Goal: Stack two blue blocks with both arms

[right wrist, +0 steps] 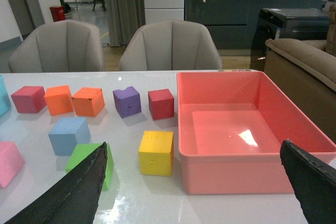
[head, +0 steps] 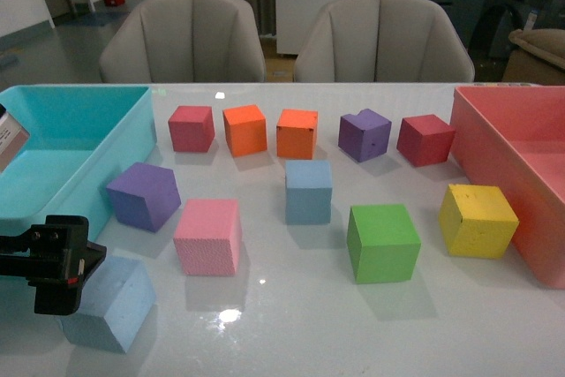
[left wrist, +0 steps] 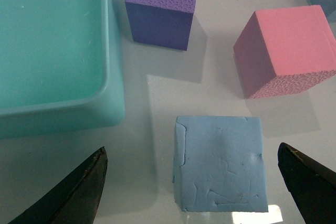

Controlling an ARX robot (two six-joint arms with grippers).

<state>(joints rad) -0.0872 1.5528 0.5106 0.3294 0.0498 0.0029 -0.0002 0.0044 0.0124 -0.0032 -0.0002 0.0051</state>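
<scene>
White tabletop (head: 291, 324), nothing stacked yet: my left pincer (left wrist: 191, 149) gapes wide above and short of the lower-left blue block (head: 108, 305), other blue block (head: 308, 190) sits mid-frame, right pincer (right wrist: 194, 144) wide, empty.

One pale blue foam cube (head: 113, 311) sits flat and slightly askew at the lower left of my front view, the other blue cube (head: 308, 192) squarely mid-frame, well apart.

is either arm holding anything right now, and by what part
Nothing is held. The left gripper is open, its fingers above and short of a blue block, clear of it. The right gripper is open and empty.
</scene>
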